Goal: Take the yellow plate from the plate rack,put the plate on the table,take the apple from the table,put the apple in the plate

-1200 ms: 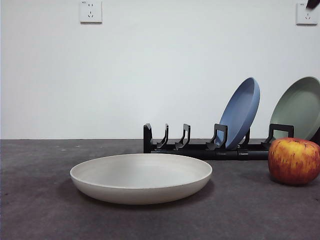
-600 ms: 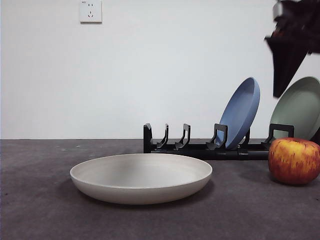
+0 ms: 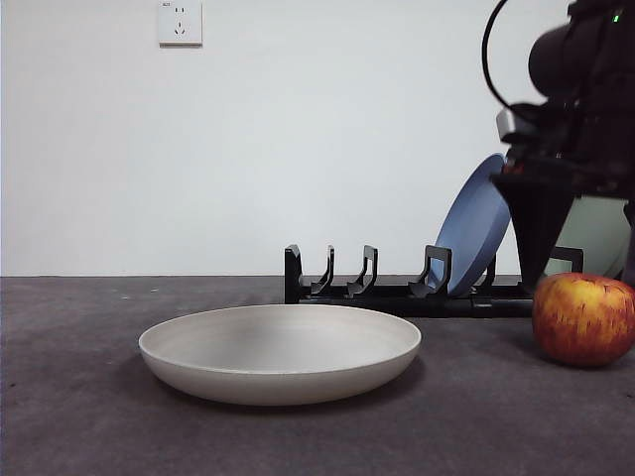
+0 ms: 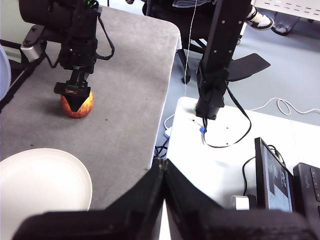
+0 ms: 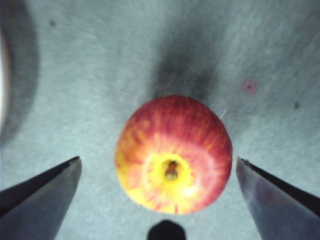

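Front view: right pincer (image 3: 585, 248) hides green plate (image 3: 598, 230) behind.

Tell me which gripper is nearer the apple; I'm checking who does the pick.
Right. The right gripper hangs directly over the apple, jaws open on either side. The left gripper is shut and waits off past the yellow plate.

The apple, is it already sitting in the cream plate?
No, the apple rests on the table off to the side of the yellow plate, with the right pincer open around it.
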You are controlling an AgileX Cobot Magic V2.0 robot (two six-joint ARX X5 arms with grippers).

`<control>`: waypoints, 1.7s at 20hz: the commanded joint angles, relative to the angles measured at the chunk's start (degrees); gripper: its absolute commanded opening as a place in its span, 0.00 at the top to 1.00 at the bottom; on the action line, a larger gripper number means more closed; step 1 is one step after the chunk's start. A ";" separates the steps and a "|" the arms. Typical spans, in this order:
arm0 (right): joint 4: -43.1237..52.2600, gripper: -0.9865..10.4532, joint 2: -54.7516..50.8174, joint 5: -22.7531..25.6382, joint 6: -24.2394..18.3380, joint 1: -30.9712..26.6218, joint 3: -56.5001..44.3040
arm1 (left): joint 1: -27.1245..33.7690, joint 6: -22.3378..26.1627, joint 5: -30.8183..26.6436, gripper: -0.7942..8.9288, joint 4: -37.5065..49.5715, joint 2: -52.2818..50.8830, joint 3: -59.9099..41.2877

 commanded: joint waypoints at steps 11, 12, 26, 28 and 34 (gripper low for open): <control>-0.55 0.90 2.84 0.15 2.84 0.13 0.02 | 0.09 1.18 0.33 0.93 -0.20 -0.11 -0.04; -0.50 0.92 2.84 0.15 2.86 0.13 0.02 | 0.09 1.16 0.07 0.93 -0.20 -0.11 -0.04; 0.77 0.92 -6.40 0.15 4.94 8.50 2.45 | 0.07 0.39 -7.13 0.93 -0.52 -0.11 -0.04; 1.36 0.92 -7.04 0.15 6.14 12.33 4.39 | 0.09 0.22 -7.13 0.93 -0.52 -0.15 -0.04; 10.60 0.92 -5.27 0.17 10.78 24.70 5.86 | 0.09 -0.20 -7.13 0.93 -0.57 -0.15 -0.04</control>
